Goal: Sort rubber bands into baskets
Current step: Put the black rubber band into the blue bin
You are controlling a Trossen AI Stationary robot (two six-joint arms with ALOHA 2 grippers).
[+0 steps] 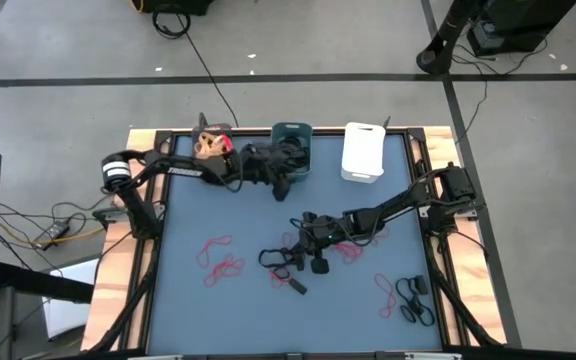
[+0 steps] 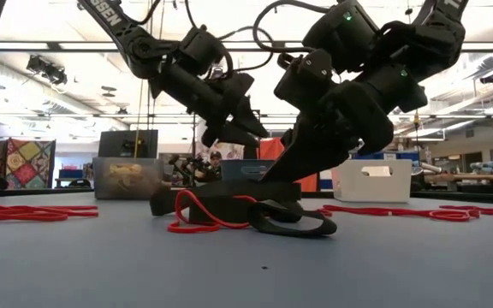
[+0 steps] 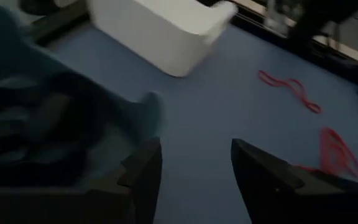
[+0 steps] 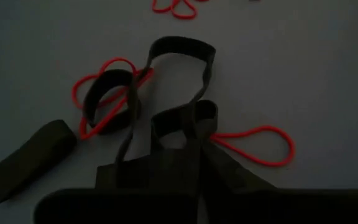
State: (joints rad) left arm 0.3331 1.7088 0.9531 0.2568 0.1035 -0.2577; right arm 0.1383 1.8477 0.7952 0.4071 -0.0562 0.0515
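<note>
Three baskets stand along the far edge: one [image 1: 208, 145] holding tan rubber bands, a teal one [image 1: 291, 140] holding black bands, and a white one [image 1: 363, 152]. Red rubber bands [image 1: 220, 256] and black ones [image 1: 414, 300] lie loose on the blue mat. My right gripper [image 4: 194, 152] is at the mat's middle, shut on a black rubber band [image 4: 180, 59] in a tangle of black and red bands. My left gripper [image 3: 194, 177] hovers open and holding nothing, just in front of the teal basket [image 3: 36, 118]. My right gripper pinches a bunched part of the black band [image 4: 199, 118] between its two fingertips. The fingers slant down from the table's right side. The rest of the band lies on the mat. A red band's end [image 4: 219, 140] reaches the fingertips; whether it is pinched too, I cannot tell.
A flattened black band [image 4: 27, 162] and a black loop crossed with a red band [image 4: 107, 102] lie just beyond my right gripper. More red bands [image 1: 348, 250] lie under the right arm. The wooden frame [image 1: 118, 260] rims the mat.
</note>
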